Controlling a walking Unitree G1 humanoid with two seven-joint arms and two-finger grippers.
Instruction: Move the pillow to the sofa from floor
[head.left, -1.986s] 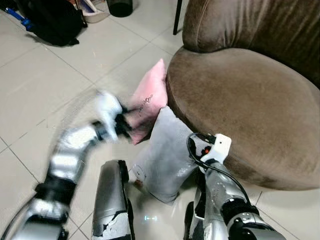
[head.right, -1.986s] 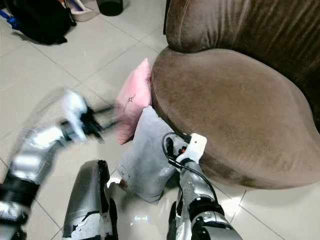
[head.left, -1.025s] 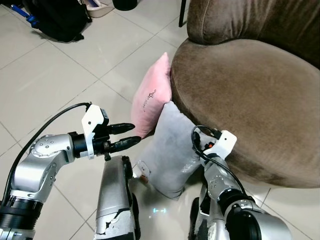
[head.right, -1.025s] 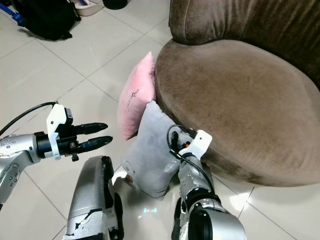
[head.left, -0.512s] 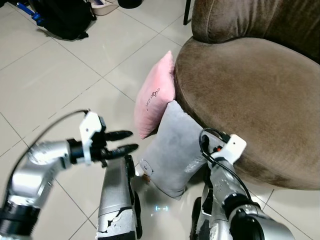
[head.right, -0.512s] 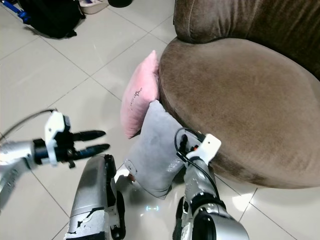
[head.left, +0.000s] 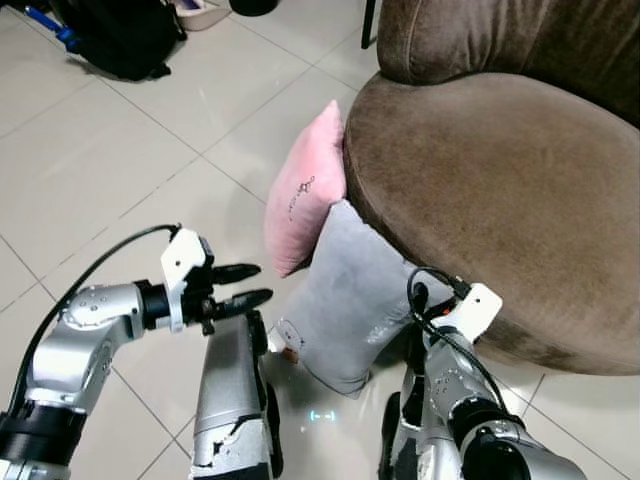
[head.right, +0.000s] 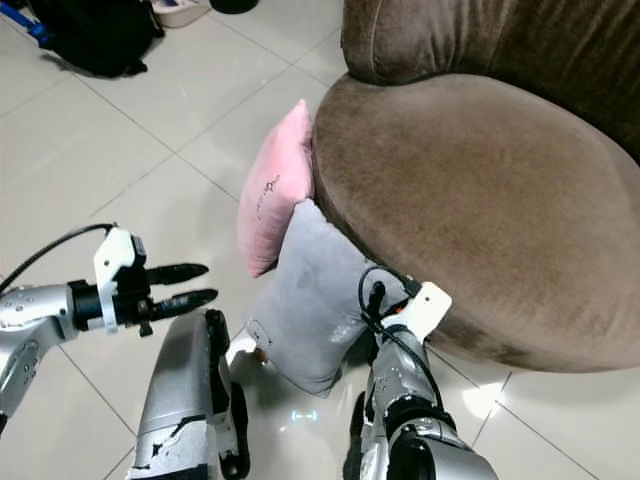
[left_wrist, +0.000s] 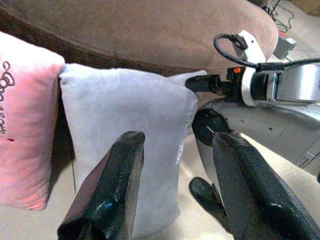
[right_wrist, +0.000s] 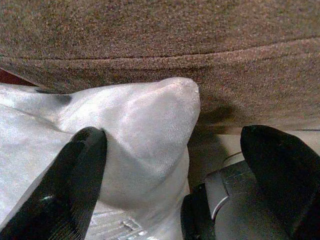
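1. Kneeling low on the pale tiled floor (head.left: 90, 170), the robot's silver leg (head.left: 228, 400) shows nearest the head camera, between its two arms.
2. The left gripper (head.left: 252, 285) is held out level above the tiles, its two black fingers apart and holding nothing; it sits just short of the grey pillow (head.left: 345, 300), not touching it.
3. The right gripper (right_wrist: 170, 165) is spread wide at the grey pillow's upper corner beside the sofa's edge; one finger (right_wrist: 80, 175) presses against the fabric, the other (right_wrist: 280, 170) stands clear of it.
4. The grey pillow stands upright on the floor, leaning against the front of the brown sofa (head.left: 500, 170), a small label at its lower corner.
5. A pink pillow (head.left: 308, 195) with dark embroidered lettering stands on edge just behind the grey one, also against the sofa's rounded front and touching its neighbour.
6. The sofa's seat cushion lies bare beyond, backrest rising above.
7. Farthest off, a black bag (head.left: 115, 35) rests on the tiles.
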